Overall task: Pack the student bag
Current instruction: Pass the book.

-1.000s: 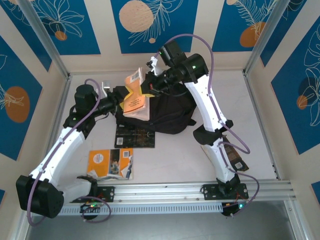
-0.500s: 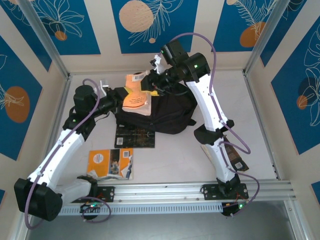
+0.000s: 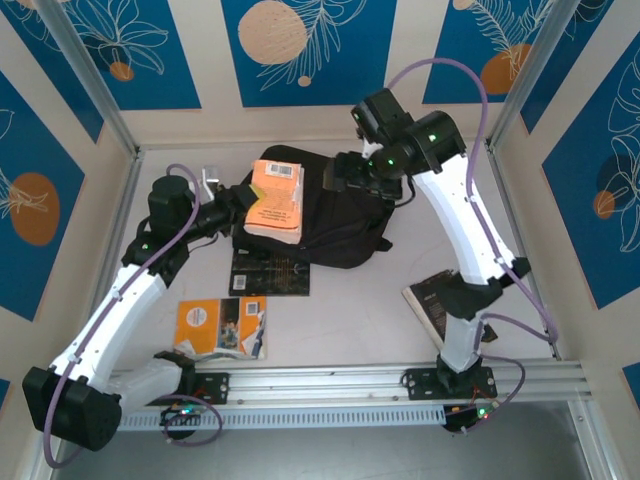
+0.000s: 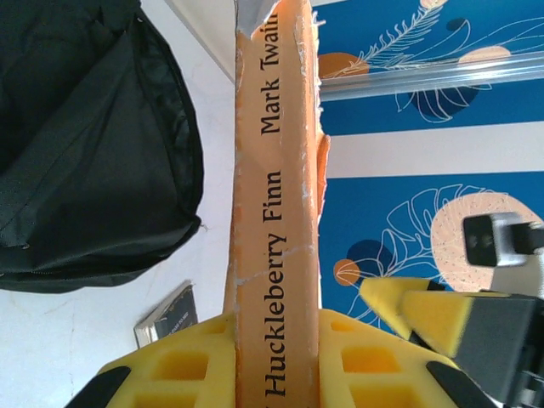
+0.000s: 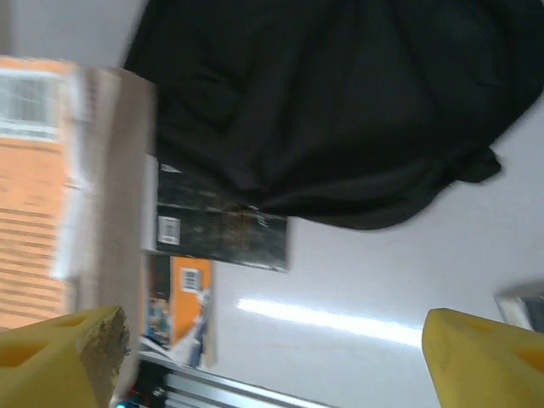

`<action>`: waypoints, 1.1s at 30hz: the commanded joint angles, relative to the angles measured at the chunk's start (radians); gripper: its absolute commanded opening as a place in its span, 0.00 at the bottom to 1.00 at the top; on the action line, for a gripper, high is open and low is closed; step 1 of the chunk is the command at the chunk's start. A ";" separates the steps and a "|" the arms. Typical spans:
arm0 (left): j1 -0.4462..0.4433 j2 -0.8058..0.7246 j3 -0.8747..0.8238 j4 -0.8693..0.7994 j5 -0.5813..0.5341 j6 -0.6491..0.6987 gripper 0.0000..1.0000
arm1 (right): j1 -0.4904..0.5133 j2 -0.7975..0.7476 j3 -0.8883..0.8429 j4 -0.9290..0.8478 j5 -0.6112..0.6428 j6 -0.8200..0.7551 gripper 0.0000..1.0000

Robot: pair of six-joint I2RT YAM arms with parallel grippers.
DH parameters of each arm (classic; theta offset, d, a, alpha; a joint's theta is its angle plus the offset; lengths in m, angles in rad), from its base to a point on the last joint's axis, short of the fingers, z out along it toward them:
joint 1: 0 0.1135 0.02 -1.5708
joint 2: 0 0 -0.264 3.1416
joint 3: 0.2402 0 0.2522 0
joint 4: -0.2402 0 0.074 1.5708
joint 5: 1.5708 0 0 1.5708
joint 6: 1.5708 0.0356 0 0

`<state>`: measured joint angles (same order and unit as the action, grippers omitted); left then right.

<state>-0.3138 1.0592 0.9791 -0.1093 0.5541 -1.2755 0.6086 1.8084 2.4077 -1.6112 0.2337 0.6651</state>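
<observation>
The left tool (image 4: 276, 344) is clamped tight on the spine of an orange paperback (image 4: 276, 170), its yellow fingers (image 4: 183, 365) pressing the book from both sides; the spine reads "Huckleberry Finn" and "Mark Twain". In the overhead view the paperback is held over the 9 o'clock end of the student bag (image 3: 335, 225), back cover and barcode facing up. The black bag lies slumped on the white counter (image 3: 350, 310), toward 12 o'clock from the counter's centre and between the two arms. The right tool (image 5: 272, 361) hangs above the bag's 1 o'clock side, jaws spread wide with nothing between them, well apart from the paperback. A flat dark book with gold print (image 3: 270, 272) lies at the bag's 7 o'clock, its far edge tucked just under the fabric. Farther toward 7 o'clock, near the left arm's base, rests a booklet with an orange cover (image 3: 222, 327), touching the dark book. Another dark book (image 3: 428, 300) sits at 4 o'clock, partly hidden behind the right arm. The right wrist view is blurred, with the paperback a smear at its 9 o'clock edge.
</observation>
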 commanded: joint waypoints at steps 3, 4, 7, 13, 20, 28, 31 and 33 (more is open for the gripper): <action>-0.072 0.004 0.086 0.024 -0.008 0.047 0.00 | -0.104 -0.326 -0.503 0.177 -0.067 0.029 0.92; -0.086 0.012 0.099 0.010 -0.009 0.062 0.00 | -0.144 -0.388 -0.604 0.235 -0.142 0.036 0.92; -0.136 0.038 0.137 -0.023 0.002 0.103 0.00 | -0.278 -0.600 -0.930 0.497 -0.444 0.050 0.89; -0.215 0.104 0.204 -0.052 0.067 0.171 0.00 | -0.358 -0.769 -1.222 1.052 -0.983 0.245 0.89; -0.275 0.156 0.284 -0.005 0.078 0.151 0.00 | -0.339 -0.819 -1.310 1.365 -1.022 0.444 0.99; -0.312 0.189 0.308 0.081 0.077 0.083 0.00 | -0.273 -0.794 -1.451 1.634 -0.963 0.636 0.99; -0.321 0.192 0.309 0.089 0.076 0.083 0.00 | -0.238 -0.768 -1.450 1.691 -0.942 0.661 1.00; -0.328 0.195 0.315 0.059 0.075 0.104 0.00 | -0.229 -0.763 -1.452 1.721 -0.924 0.677 0.95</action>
<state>-0.6239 1.2537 1.2488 -0.1020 0.6041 -1.1786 0.3653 1.0458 0.9588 -0.0021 -0.7074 1.2835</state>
